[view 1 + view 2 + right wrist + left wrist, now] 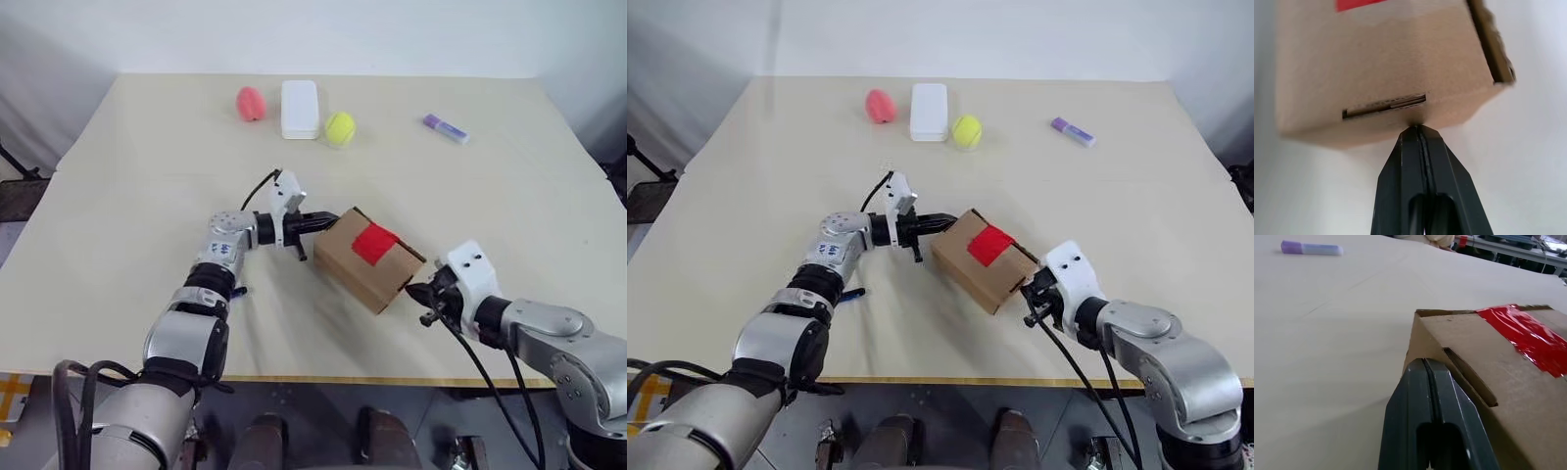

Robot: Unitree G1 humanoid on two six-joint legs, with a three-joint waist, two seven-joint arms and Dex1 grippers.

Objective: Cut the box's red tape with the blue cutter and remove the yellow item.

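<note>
The brown cardboard box [364, 262] sits skewed near the table's middle, with the red tape [375, 242] across its top seam. My left gripper [326, 220] is shut, and its tips [1424, 361] rest against the box's left side just by a slot cutout [1469, 377]. From the right, my shut right gripper [415, 292] presses its tips [1418, 128] against the box's near side, under another slot [1386, 104]. A short blue end of the blue cutter [851, 293] shows beside my left forearm, which hides the remainder. The yellow item is in plain view.
Along the far side lie a pink egg-shaped object [251, 103], a white rounded case [300, 109], a yellow-green tennis ball [340, 128] and a purple marker [446, 128]. The table's front edge [323, 377] runs just below both arms.
</note>
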